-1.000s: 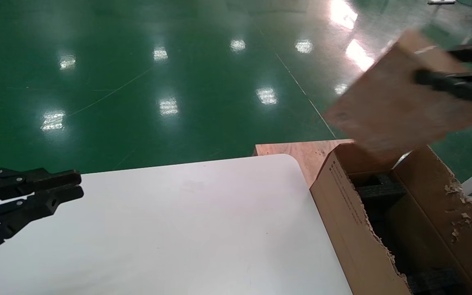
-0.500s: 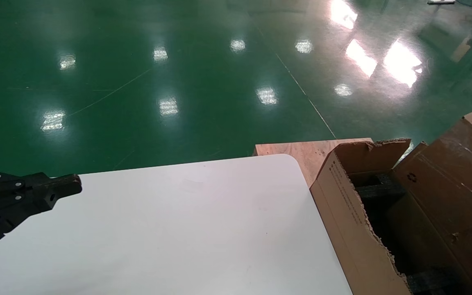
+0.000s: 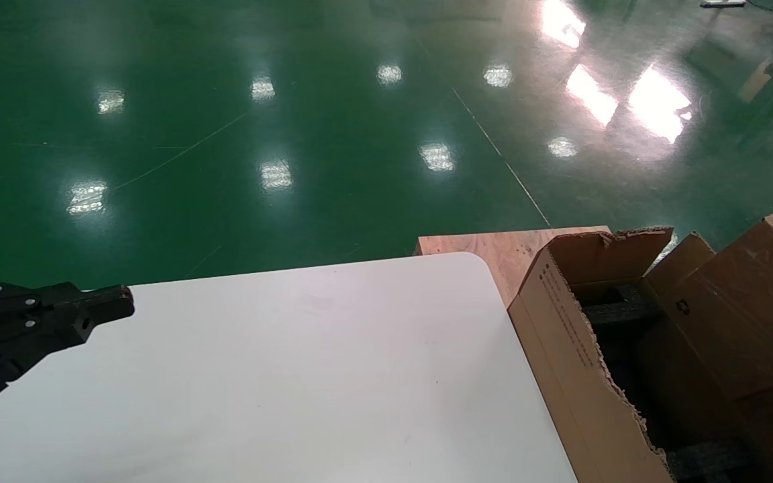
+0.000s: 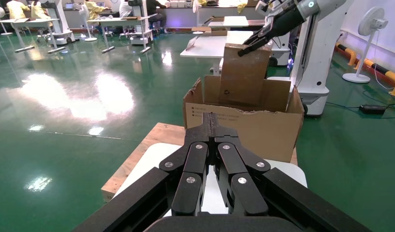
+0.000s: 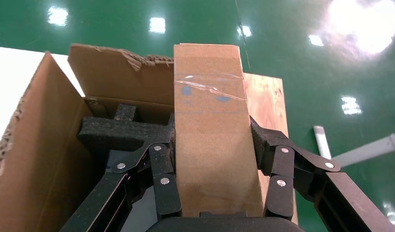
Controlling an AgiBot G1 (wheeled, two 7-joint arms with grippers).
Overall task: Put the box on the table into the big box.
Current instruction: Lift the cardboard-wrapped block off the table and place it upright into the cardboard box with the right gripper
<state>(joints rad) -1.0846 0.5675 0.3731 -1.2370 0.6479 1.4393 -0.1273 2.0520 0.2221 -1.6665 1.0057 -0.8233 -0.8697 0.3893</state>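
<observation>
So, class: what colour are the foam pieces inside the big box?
Black. The foam pieces show best in the right wrist view, inside the big box.

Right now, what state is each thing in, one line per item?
box: held upright in the right gripper, lower end inside the big box
big box: open-topped, torn edges, black foam inside
right gripper: shut on the box
left gripper: shut, empty, over the table
table: bare

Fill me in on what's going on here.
The right pincer grips the small taped cardboard box and holds it end-down, partly lowered into the torn big carton beside the white table. Black foam sits inside the carton. The left pincer is shut and parked over the table.
</observation>
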